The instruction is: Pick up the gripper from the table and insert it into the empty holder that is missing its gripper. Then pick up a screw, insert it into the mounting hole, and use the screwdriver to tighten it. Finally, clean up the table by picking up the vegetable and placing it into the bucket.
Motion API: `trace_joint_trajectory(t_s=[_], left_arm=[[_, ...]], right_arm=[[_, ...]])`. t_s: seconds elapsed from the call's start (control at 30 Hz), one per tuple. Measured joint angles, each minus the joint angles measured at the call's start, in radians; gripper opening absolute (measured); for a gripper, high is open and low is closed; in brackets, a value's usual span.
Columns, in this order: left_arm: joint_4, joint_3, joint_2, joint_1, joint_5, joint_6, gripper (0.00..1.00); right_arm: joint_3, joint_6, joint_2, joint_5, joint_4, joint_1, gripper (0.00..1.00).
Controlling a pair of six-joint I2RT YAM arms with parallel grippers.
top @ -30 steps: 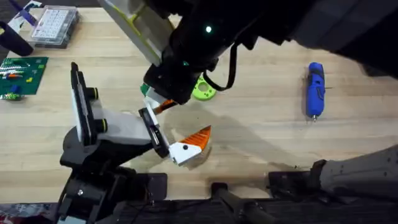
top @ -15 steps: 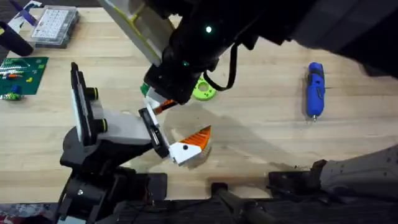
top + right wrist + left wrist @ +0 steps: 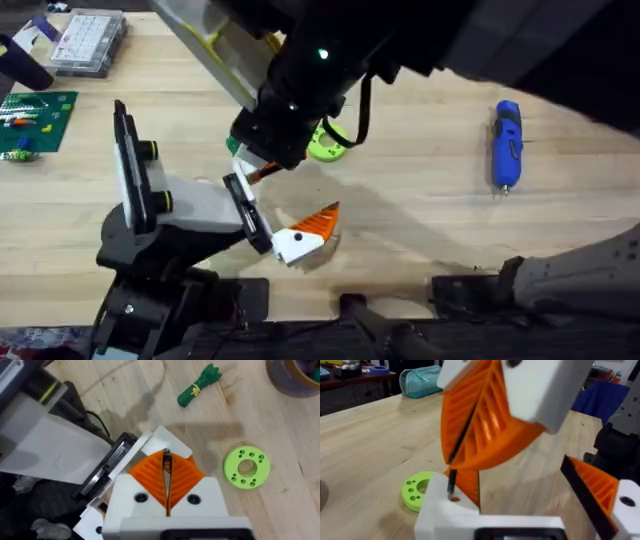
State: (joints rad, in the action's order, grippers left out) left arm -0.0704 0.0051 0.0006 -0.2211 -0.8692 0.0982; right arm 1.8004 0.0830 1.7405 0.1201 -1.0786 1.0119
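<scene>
Right jaws point(image 3: 166, 467) pinched shut on a thin dark pin point(image 3: 451, 479) (probably a screw, too slim to be sure), reaching across from the right side. Pin tip set down at a small hole in the white finger point(image 3: 440, 510), which sits against the black bar point(image 3: 107, 467) at the end of the left arm. Left jaws point(image 3: 275, 202) spread wide with nothing between them, the second white-and-orange finger point(image 3: 300, 238) well apart from the first. Green disc point(image 3: 325, 147) flat on the surface point(image 3: 420, 200) just beyond. Blue screwdriver point(image 3: 507, 143) lying far to the right. Green vegetable point(image 3: 199, 385) loose on the wood, near the bucket point(image 3: 295, 375).
</scene>
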Motion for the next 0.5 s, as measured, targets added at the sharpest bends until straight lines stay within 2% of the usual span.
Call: trace_joint_trajectory(t_s=[0.5], left_arm=[[0.000, 0.000, 0.000, 0.000, 0.000, 0.000, 0.986]], right_arm=[[0.000, 0.000, 0.000, 0.000, -0.019, 0.000, 0.006]])
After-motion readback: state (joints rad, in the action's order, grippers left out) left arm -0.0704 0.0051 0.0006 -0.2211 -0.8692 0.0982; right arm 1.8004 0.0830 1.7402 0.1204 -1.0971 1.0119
